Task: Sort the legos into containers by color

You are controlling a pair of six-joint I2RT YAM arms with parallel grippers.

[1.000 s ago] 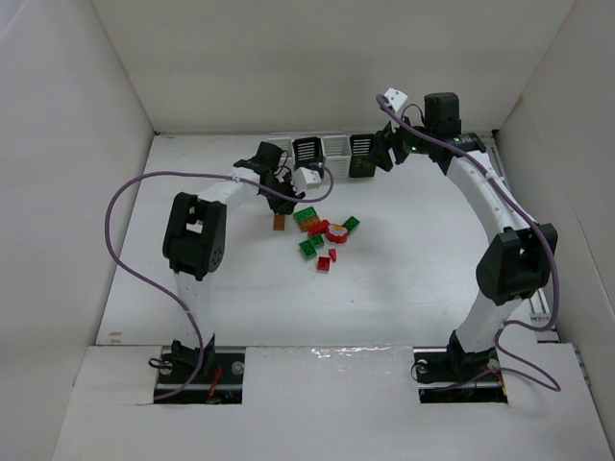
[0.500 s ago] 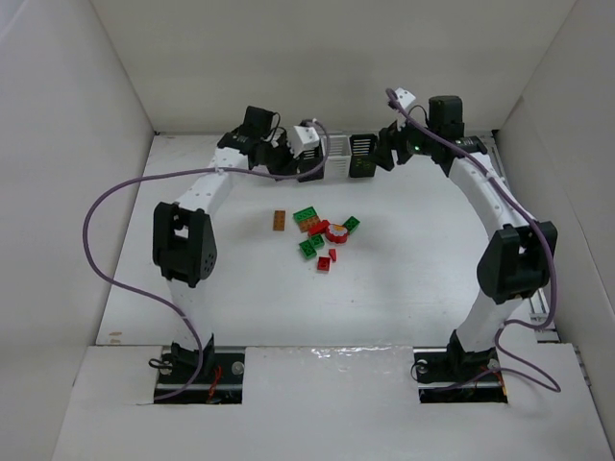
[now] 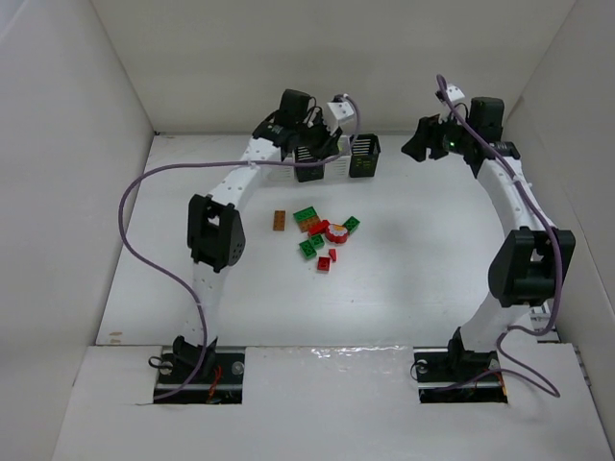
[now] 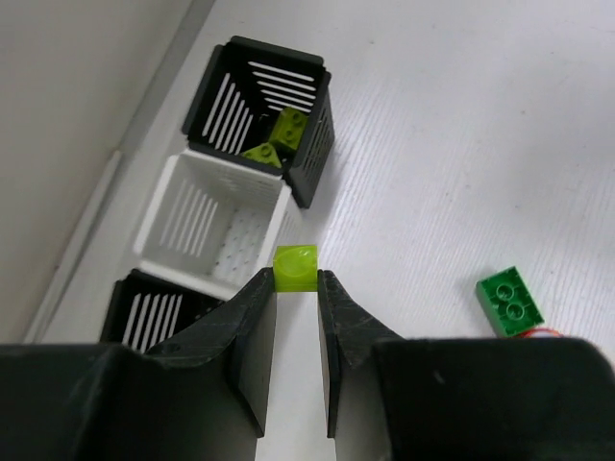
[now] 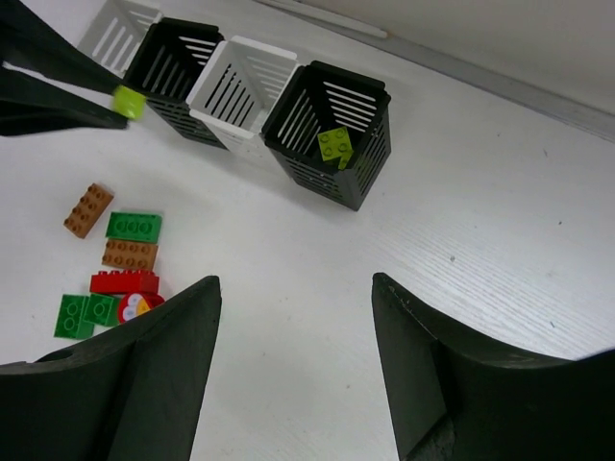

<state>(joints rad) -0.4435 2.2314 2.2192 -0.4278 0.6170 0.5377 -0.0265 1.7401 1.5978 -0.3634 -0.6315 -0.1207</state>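
The left end effector (image 4: 296,288) was almost closed, pinching a yellow-green lego (image 4: 295,267) over the table (image 4: 461,144). A white bin (image 4: 173,216) was at 10 o'clock from it and a black bin (image 4: 317,144) at 12 o'clock. The right end effector (image 5: 293,317) was wide open and held nothing.

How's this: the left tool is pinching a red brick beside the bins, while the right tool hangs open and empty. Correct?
Not quite: the brick in the left tool is yellow-green, not red, as the left wrist view shows. The rest holds.
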